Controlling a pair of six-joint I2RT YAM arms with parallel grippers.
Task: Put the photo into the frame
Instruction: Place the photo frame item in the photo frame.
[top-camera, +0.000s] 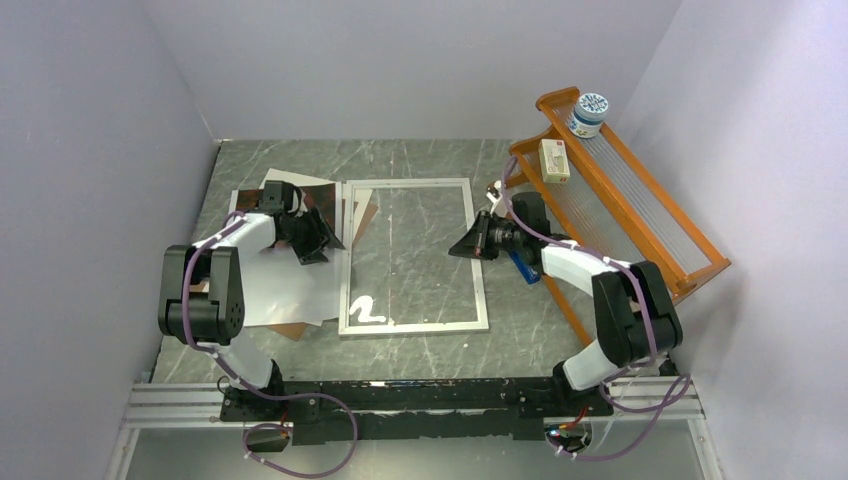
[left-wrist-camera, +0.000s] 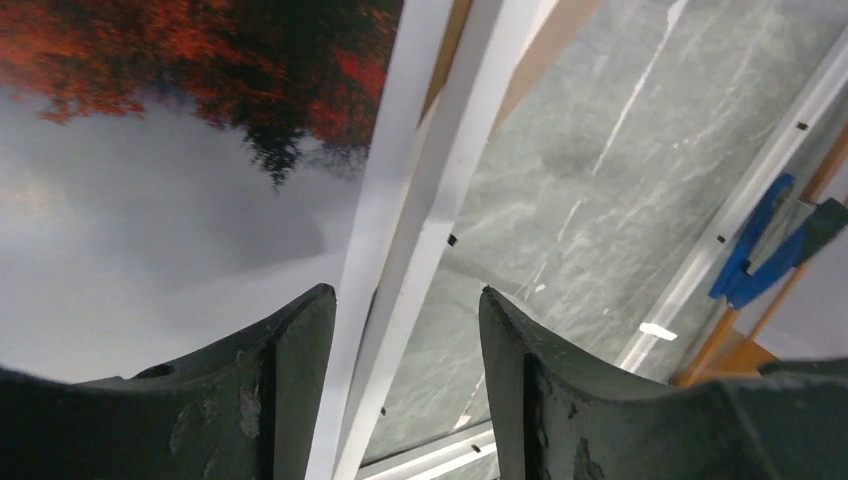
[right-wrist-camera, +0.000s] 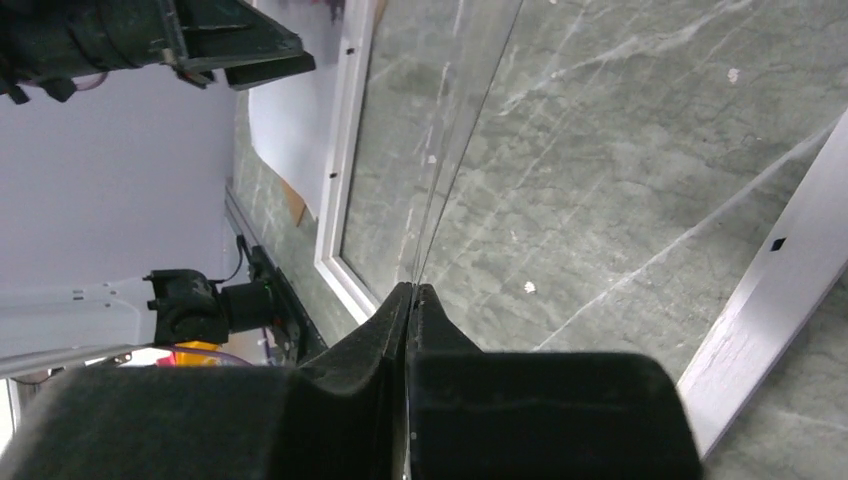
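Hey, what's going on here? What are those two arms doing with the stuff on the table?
Two robot arms are working on getting a photo into a picture frame, which lies flat on the table. The right gripper is closed at the frame's right side and appears to pinch the edge of a thin clear pane. The left gripper is open and empty, poised at the photo's edge beside the frame's left rim. The photo is not in yet; it lies picture-up on the left, over a brown board.
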